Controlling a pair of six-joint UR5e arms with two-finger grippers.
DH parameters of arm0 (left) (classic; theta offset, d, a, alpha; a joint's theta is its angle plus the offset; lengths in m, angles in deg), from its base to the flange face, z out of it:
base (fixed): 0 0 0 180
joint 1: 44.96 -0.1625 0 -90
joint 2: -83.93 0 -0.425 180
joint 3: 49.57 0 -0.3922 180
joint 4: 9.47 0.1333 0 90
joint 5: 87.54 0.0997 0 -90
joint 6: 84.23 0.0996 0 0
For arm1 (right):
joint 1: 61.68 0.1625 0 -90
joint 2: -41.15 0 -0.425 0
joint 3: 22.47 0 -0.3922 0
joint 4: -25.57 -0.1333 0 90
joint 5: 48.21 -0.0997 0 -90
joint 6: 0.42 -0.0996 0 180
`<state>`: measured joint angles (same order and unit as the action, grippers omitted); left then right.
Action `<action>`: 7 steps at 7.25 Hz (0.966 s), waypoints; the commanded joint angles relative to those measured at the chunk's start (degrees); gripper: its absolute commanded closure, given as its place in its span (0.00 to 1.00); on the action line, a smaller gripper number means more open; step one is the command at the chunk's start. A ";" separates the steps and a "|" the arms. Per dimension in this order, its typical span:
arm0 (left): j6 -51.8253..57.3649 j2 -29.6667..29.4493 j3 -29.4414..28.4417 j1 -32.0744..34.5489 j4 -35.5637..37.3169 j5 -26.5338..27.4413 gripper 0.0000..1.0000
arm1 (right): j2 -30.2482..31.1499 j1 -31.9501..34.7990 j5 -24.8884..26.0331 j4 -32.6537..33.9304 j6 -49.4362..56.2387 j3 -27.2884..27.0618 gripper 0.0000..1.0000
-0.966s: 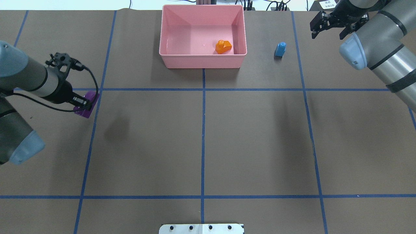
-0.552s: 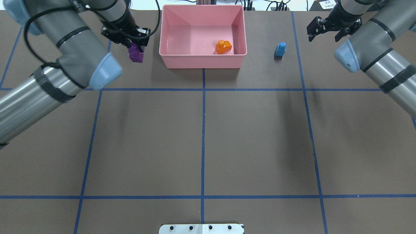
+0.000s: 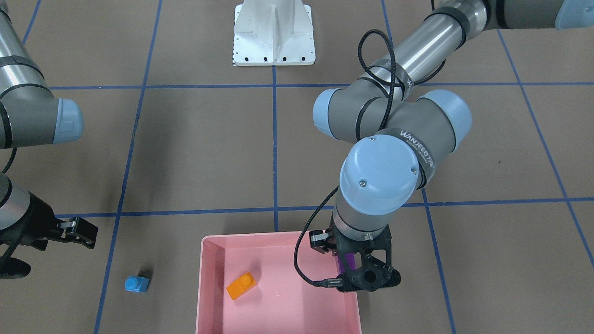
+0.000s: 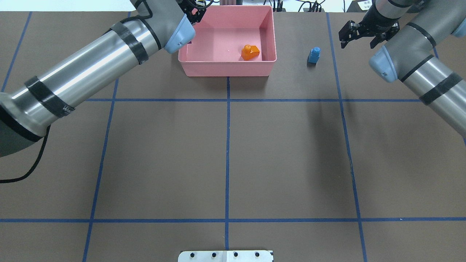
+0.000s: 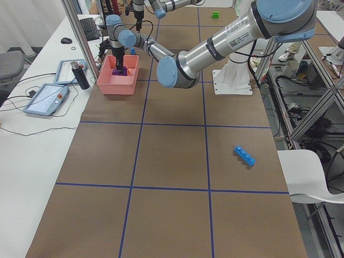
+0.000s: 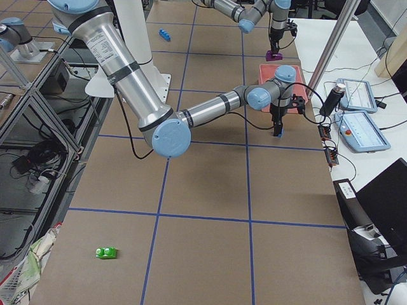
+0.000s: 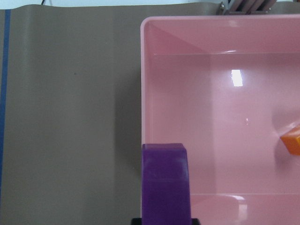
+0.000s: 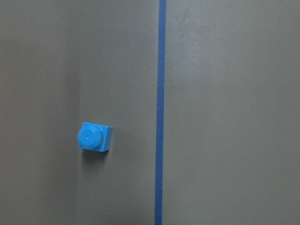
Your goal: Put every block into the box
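Just over box (image 7: 142,93) rim, purple block (image 7: 166,180) in left tool (image 3: 353,273)

Box (image 4: 227,69) sits centre at the far edge. A loose brick (image 4: 250,52) lies in it, right side; the held brick (image 7: 166,183) hangs just inside its left wall. Small cube (image 4: 314,55) stands right of the box. Long brick (image 5: 244,156) lies far left, last brick (image 6: 106,253) far right.

box (image 4: 225,69): glossy smooth plastic | table cover (image 4: 284,153): matt paper | purple blk (image 7: 166,183): shiny plastic
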<state>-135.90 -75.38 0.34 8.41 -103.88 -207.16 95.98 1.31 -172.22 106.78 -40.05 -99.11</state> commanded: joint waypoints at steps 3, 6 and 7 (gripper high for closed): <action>-1.53 -4.43 -12.29 -1.86 -10.10 0.00 0.83 | -1.74 -0.51 0.53 -0.79 -0.02 2.37 0.00; 5.24 -4.34 -11.33 -1.96 -10.10 -0.70 0.00 | -3.31 -1.12 1.31 -0.70 -0.10 4.90 0.00; 5.52 -4.17 -10.46 -1.87 -10.10 -0.70 0.00 | -6.72 -1.65 2.71 -0.70 -0.19 9.53 0.00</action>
<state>-131.40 -79.71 -11.03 6.47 -113.96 -207.80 92.38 0.21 -170.83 106.07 -40.14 -93.90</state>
